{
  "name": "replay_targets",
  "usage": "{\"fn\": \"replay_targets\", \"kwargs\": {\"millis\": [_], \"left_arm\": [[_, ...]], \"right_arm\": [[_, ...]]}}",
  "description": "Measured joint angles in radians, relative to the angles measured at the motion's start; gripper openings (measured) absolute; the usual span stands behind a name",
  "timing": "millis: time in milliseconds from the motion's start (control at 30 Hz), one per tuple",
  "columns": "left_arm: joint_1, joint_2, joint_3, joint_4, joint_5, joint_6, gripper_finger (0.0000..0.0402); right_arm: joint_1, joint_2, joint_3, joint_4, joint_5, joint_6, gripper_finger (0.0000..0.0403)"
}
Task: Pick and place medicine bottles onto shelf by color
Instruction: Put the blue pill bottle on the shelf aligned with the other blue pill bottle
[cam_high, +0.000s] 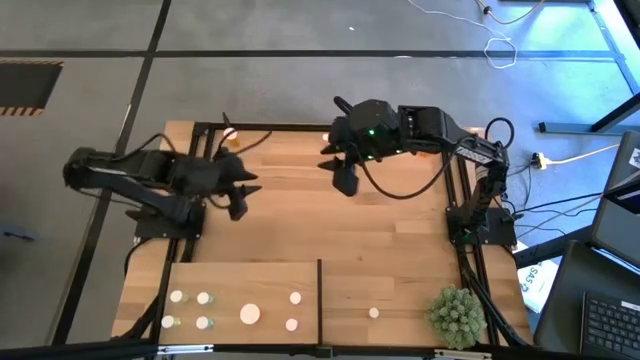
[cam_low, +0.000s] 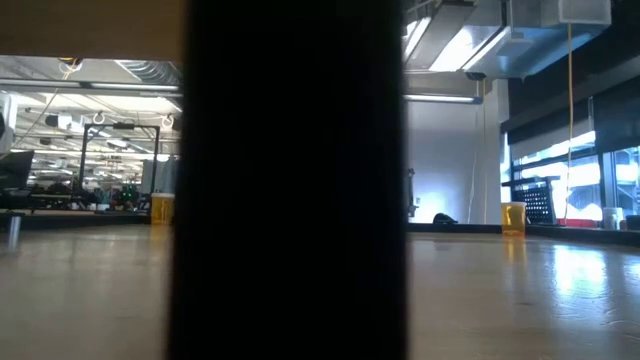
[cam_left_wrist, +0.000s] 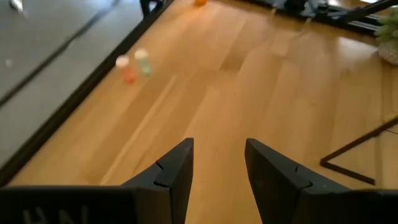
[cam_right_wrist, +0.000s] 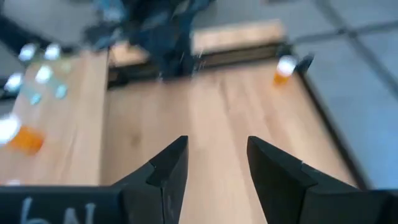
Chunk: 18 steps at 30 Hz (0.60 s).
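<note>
Now hovering between picks: left gripper (cam_left_wrist: 217, 171) spread and empty, right gripper (cam_right_wrist: 214, 165) likewise. Most bottles (cam_high: 204, 298) already sitting on the shelf (cam_high: 250, 275), well apart from both. Probably calling for reaching the orange bottle (cam_right_wrist: 283, 68) far ahead of the right gripper.

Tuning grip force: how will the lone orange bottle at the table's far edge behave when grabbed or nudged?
The orange bottle looks tiny and plastic, so probably light. It stands upright, capped, round-bodied: a side nudge could tip it, then it may roll. Its smooth wall may slip between the fingers.
</note>
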Motion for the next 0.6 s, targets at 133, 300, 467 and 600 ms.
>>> {"fn": "replay_targets", "kwargs": {"millis": [133, 300, 467, 600], "left_arm": [[0.139, 0.001, 0.0, -0.056, 0.074, 0.0, 0.0138], [0.286, 0.001, 0.0, -0.11, 0.154, 0.0, 0.0138], [0.387, 0.001, 0.0, -0.124, 0.212, -0.04, 0.0138], [0.439, 0.001, 0.0, -0.124, 0.214, -0.06, 0.0138]], "right_arm": [[0.0, -0.011, 0.0, -0.09, -0.096, 0.03, 0.0166], [0.0, -0.009, -0.001, -0.103, -0.174, 0.068, 0.0166], [0.0, 0.008, -0.005, -0.104, -0.167, 0.074, 0.0166], [-0.032, 0.033, -0.006, -0.169, -0.145, 0.082, 0.0166]]}}
